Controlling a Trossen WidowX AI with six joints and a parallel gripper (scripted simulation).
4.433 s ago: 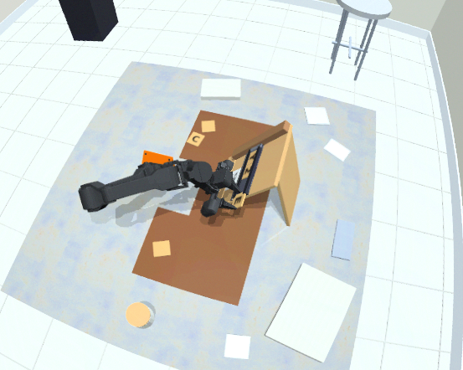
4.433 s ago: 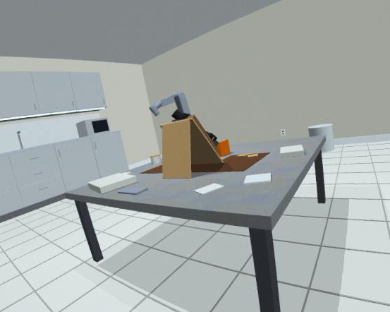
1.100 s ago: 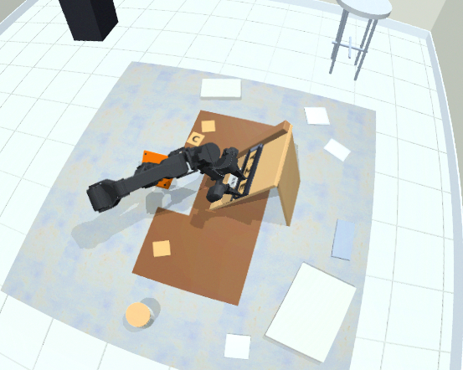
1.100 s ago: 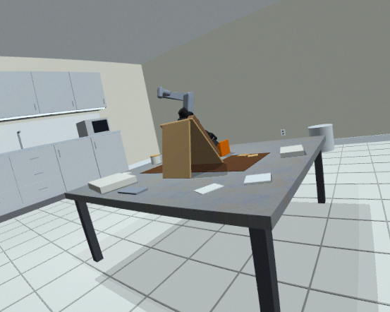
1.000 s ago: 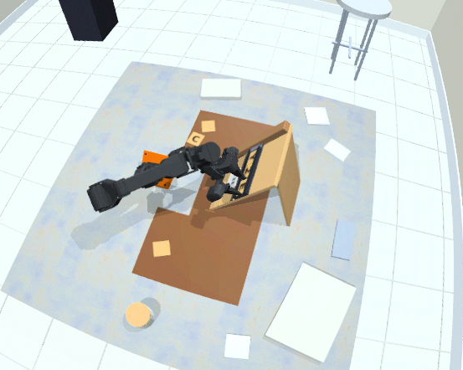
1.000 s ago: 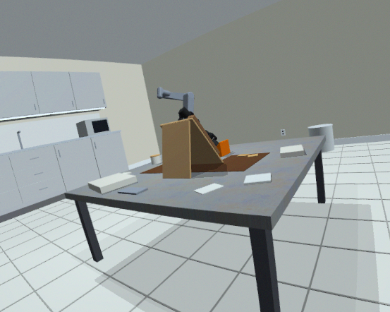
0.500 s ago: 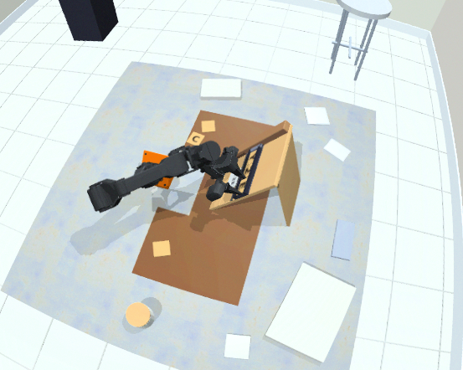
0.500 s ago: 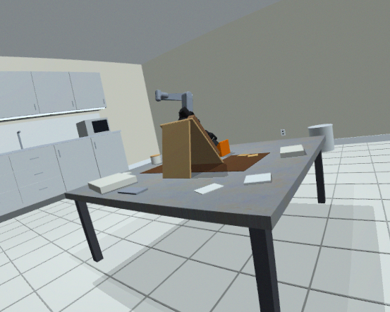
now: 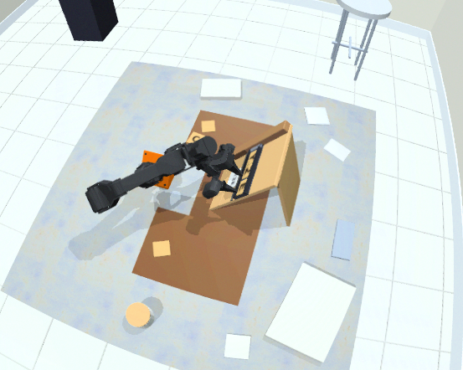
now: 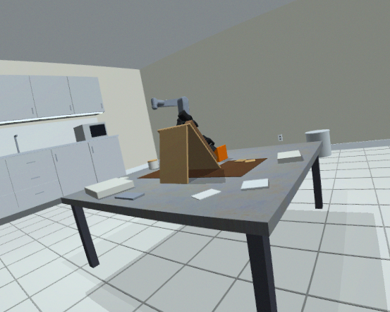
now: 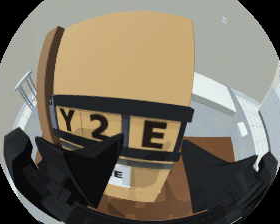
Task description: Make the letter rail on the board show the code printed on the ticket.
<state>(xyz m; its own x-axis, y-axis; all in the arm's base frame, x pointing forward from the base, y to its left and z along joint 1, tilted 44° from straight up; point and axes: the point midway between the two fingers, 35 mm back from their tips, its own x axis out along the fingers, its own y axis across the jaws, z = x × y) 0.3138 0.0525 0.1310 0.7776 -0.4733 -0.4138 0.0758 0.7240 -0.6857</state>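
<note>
The sloped board (image 9: 274,161) (image 10: 174,155) (image 11: 126,60) carries a dark letter rail (image 9: 255,169) (image 11: 151,108). In the wrist view the Y tile (image 11: 66,121) and 2 tile (image 11: 97,126) sit side by side at its left. The E tile (image 11: 153,134) (image 9: 241,187) lies in the rail near the right end, with a narrow dark gap between it and the 2. My gripper (image 11: 153,141) (image 9: 239,182) is open, its fingertips either side of the E tile with slight clearance. The ticket (image 11: 122,176) (image 9: 234,180) below the rail is mostly hidden; an E shows.
A C tile (image 9: 195,138) and a plain tile (image 9: 208,125) lie on the brown mat (image 9: 203,259) beyond the arm; another plain tile (image 9: 161,249) lies nearer. A raised wooden strip (image 11: 47,75) borders the board's left side. A round tan-topped object (image 9: 138,315) stands off the mat.
</note>
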